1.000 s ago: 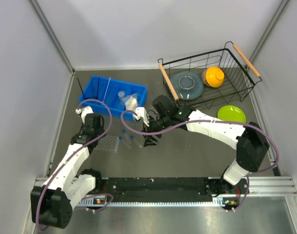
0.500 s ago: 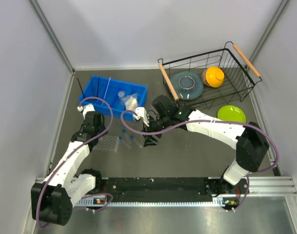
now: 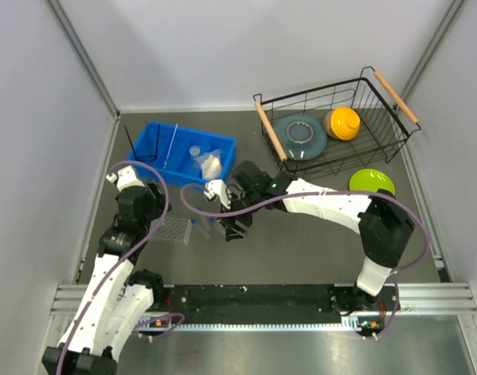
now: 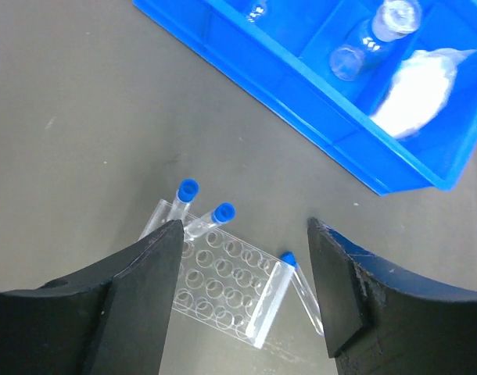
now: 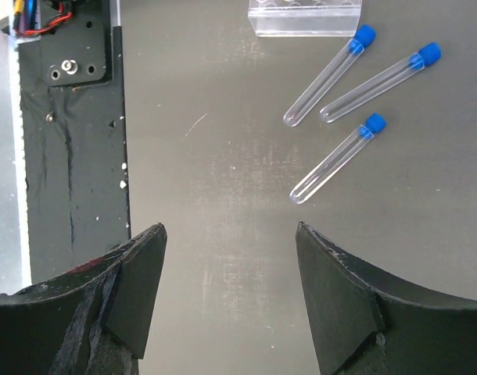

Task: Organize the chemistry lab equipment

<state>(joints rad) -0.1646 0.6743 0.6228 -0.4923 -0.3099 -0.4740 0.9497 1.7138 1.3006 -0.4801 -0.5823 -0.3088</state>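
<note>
Over the table's nine o'clock side, the left claw hung released, jaws apart and empty, above the clear rack. Three blue-capped tubes lay just beside the rack. A white packet sat in the blue bin at ten o'clock. Nearer centre, the right claw hung released and empty, the tubes at its nine o'clock.

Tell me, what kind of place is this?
Probably a robot practice table set up as a chemistry lab: clear blue-capped test tubes, a clear plastic tube rack, and two white robot arms.
</note>
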